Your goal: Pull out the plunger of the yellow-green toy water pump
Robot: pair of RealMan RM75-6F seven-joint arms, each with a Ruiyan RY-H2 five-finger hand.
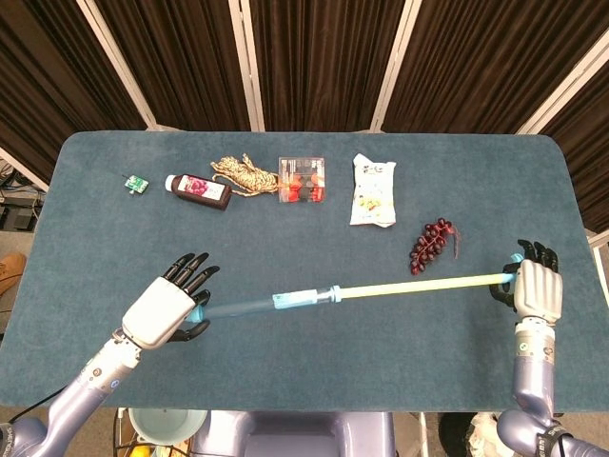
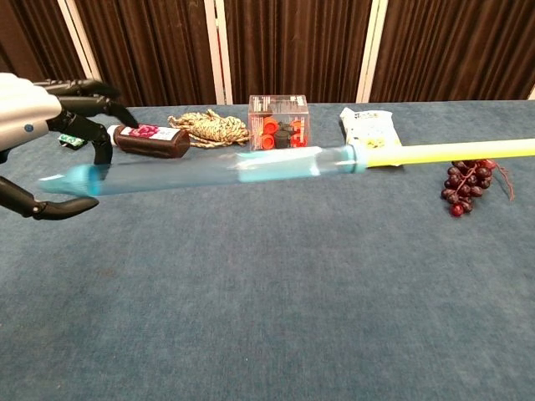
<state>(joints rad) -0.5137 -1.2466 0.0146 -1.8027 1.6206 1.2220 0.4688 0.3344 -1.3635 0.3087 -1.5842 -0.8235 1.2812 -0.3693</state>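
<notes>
Pump (image 1: 285, 301) lengthwise left-right, plunger (image 1: 419, 285) rightward.

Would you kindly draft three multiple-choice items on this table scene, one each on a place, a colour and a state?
1. What lies on the table just left of the clear box of red pieces?
A. the coil of rope
B. the grapes
C. the snack bag

2. What colour is the plunger rod?
A. red
B. yellow-green
C. black

3. How is the pump's clear blue barrel placed?
A. lying flat on the table
B. standing upright
C. in the air above the table by the left robot hand

Answers:
1. A, the head view shows the rope beside the box's left side.
2. B, the rod runs yellow-green to the right robot hand.
3. C, the chest view shows it in the air, with the hand at its end.
</notes>
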